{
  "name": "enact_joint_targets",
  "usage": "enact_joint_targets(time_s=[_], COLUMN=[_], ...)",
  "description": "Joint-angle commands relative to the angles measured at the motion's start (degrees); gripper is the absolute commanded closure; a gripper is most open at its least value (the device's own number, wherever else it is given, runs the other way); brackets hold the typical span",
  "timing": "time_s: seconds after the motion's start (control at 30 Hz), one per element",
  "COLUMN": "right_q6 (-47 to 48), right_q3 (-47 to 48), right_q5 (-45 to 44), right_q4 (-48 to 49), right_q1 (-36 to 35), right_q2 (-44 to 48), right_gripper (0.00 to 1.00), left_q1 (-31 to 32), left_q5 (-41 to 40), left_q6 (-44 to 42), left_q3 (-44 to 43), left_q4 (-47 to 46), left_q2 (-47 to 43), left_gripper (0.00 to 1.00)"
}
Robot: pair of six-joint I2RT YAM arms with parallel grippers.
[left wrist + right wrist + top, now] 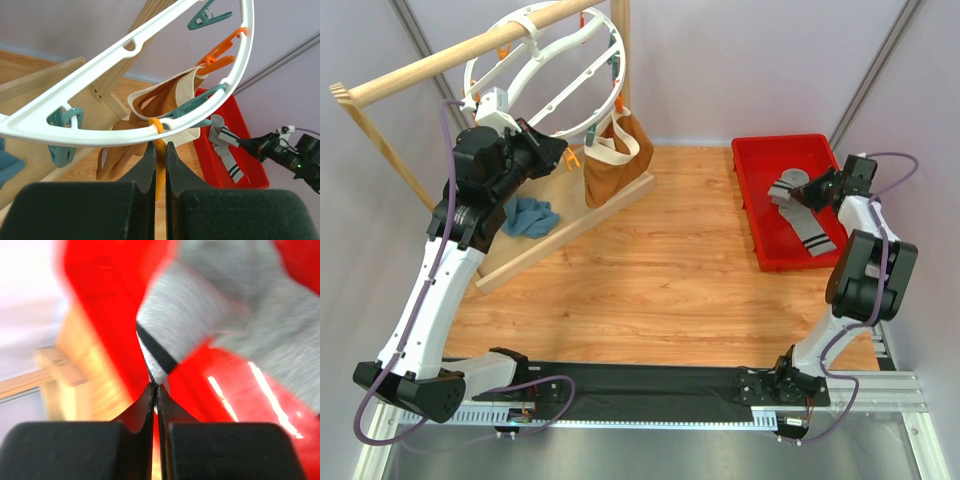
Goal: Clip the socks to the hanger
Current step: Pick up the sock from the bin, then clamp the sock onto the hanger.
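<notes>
From the top view I have the left gripper [560,152] up at the lower rim of the white drying hanger [533,62], in the upper left of the frame. The hanger hangs by its hook from the wooden rail [440,65]. In the left wrist view my gripper is clenched on an orange clip [160,172] that dangles from the ring, with only a thin sliver of orange showing between the fingers [145,170]. The brown tote bag [615,165] hangs just right of that gripper and leaves little room on that side. The teal cloth [530,217] lies below the left arm on the rail's base board.

The socks [810,232] are in the red bin [752,215] at the right edge of the counter [660,260], well apart from the hanger. The right gripper [798,192] is inside the bin, near its upper end. It is clamped on the striped cuff edge of the upper sock [783,190]. The right wrist view is blurred, but it shows grey fabric with a black band pinched right at the fingertips. The other sock lies flat along the bin floor, toward the lower right.

Between the base board and the bin, the middle of the counter is bare wood. The wall runs close along the bin's right side.
</notes>
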State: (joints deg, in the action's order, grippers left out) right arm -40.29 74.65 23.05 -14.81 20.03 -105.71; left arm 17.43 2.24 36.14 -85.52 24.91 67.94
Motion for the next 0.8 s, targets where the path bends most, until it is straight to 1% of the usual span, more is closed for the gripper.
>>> enact_joint_targets(time_s=[0.0, 0.07, 0.1, 0.13, 0.17, 0.27, 0.3, 0.37, 0.4, 0.43, 0.47, 0.5, 0.53, 0.57, 0.6, 0.7, 0.73, 0.77], right_q6=[-2.59, -3.56, -3.74, -4.17, -4.96, -8.66, -8.49, -7.7, -8.3, -9.79, -12.85, -14.36, -14.81, -14.38, -14.11, -14.2, -14.55, -15.16], right_q3=[3.48, 3.39, 3.05, 2.69, 0.86, -3.1, -4.76, -6.44, -7.93, -11.95, -14.07, -15.75, -18.03, -18.4, -19.36, -21.38, -22.09, -22.96], right_q5=[2.61, 3.32, 3.75, 4.19, 5.33, 7.18, 7.01, 5.44, 4.99, 4.55, 2.81, 2.18, 1.83, -0.61, -1.94, -4.15, -4.85, -5.81], right_q4=[-4.79, -7.58, -8.56, -10.48, -10.85, -9.63, -9.54, -8.75, -7.01, -1.77, 1.07, 3.79, 9.39, 10.58, 13.81, 22.86, 29.25, 32.09], right_q1=[-0.78, -1.57, -2.18, -3.76, -4.82, -10.79, -15.5, -21.67, -27.44, -30.2, -33.19, -38.87, -41.8, -44.96, -50.47, -57.97, -59.04, -60.01], right_q2=[10.77, 13.85, 17.78, 19.82, 24.98, 33.26, 38.51, 42.93, 45.48, 49.33, 51.2, 52.35, 52.97, 52.63, 51.49, 49.38, 48.16, 47.36], right_gripper=[1.0, 1.0, 1.0, 1.0, 1.0, 1.0, 1.0, 1.0, 1.0, 1.0, 1.0, 1.0, 1.0, 1.0, 1.0, 1.0, 1.0, 1.0], left_q1=[0.41, 0.41, 0.41, 0.41, 0.41, 0.41, 0.41, 0.41, 0.41, 0.41, 0.41, 0.41, 0.41, 0.41, 0.41, 0.41, 0.41, 0.41], left_q5=[5.4, 6.37, 7.33, 7.86, 9.69, 10.77, 10.68, 10.07, 10.06, 9.98, 10.32, 10.59, 10.94, 11.12, 11.21, 11.03, 10.77, 10.68], left_q6=[0.77, 0.43, -0.01, -0.19, -0.63, -1.16, -0.9, 0.77, 1.47, 3.04, 3.75, 4.63, 6.03, 6.83, 7.45, 10.79, 11.92, 13.85], left_q3=[1.05, 1.4, 1.4, 1.49, 1.93, 2.72, 3.42, 4.04, 4.39, 4.48, 4.57, 4.66, 4.74, 4.57, 4.39, 3.87, 3.52, 2.99], left_q4=[3.13, 2.43, 2.34, 2.08, 1.12, 1.11, 1.54, 2.07, 2.34, 2.69, 2.78, 2.78, 2.78, 3.21, 3.48, 5.06, 6.28, 6.82], left_q2=[-1.23, -1.32, -1.32, -1.41, -1.58, -2.29, -2.64, -3.87, -4.39, -5.09, -5.45, -6.06, -6.42, -6.77, -7.38, -8.7, -9.05, -9.23], left_gripper=[1.0, 1.0, 1.0, 1.0, 1.0, 1.0, 1.0, 1.0, 1.0, 1.0, 1.0, 1.0, 1.0, 1.0, 1.0, 1.0, 1.0, 1.0])
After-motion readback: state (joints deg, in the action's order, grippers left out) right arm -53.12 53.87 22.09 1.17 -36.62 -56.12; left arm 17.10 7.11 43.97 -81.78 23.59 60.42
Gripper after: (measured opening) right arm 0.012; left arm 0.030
